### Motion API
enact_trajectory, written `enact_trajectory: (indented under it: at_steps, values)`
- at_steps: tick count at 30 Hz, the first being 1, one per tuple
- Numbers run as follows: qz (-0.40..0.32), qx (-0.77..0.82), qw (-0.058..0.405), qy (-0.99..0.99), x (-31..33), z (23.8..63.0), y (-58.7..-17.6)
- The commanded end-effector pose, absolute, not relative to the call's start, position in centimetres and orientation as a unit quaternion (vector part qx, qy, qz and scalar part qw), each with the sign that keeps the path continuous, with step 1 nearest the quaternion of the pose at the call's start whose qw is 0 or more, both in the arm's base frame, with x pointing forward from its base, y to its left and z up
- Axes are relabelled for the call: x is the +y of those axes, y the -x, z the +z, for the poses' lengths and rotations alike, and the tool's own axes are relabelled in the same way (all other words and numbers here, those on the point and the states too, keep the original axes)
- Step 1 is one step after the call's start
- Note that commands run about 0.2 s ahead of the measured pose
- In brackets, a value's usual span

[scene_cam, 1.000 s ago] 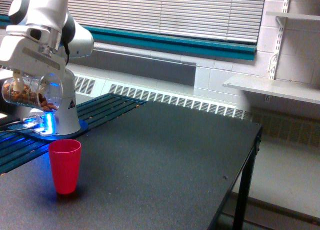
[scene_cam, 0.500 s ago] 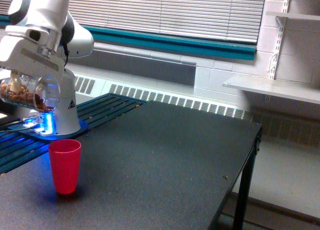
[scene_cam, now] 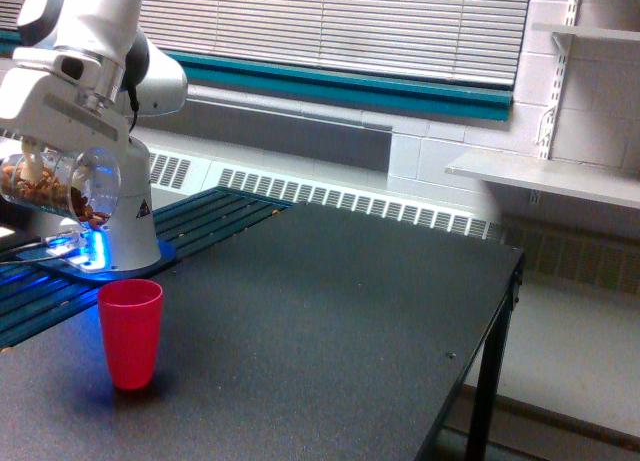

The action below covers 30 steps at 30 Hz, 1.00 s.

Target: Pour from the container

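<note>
Gripper [scene_cam: 40,161] position is recorded at about nine o'clock in the exterior view, clamped on the container [scene_cam: 58,188]; the fingers are largely hidden behind the cup wall, so their exact spread cannot be told. Compared with the frame one second earlier, the container is seen slightly higher and further toward the view's left, and its tilt is little changed since the half-second frame. The container is held nearly on its side, mouth turned toward the view's right, with brown nut-like pieces [scene_cam: 45,189] gathered along its lower wall and reaching toward the rim. No pieces are seen in the air. The arm [scene_cam: 85,51] is folded over from above, the wrist bent downward, in front of its white base [scene_cam: 125,226] with a blue glow at the foot. The red cup [scene_cam: 130,333] is noted upright on the dark table [scene_cam: 330,321], at about five o'clock from the container and well apart from it, below the container's mouth.
</note>
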<state>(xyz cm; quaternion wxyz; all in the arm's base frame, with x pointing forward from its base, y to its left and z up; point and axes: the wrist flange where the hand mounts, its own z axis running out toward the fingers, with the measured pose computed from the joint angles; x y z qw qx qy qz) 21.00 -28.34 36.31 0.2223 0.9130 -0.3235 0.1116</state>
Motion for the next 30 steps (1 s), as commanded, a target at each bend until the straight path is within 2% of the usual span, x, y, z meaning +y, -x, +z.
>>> enact_trajectory:
  at_steps: [1,16,30]
  values:
    - [0.112,-0.317,0.231,-0.913,-28.2,36.8,-21.7]
    - [0.112,-0.302,0.243,-0.915,-28.2,37.4,-22.8]
    - [0.094,-0.295,0.258,-0.915,-28.3,37.1,-22.0]
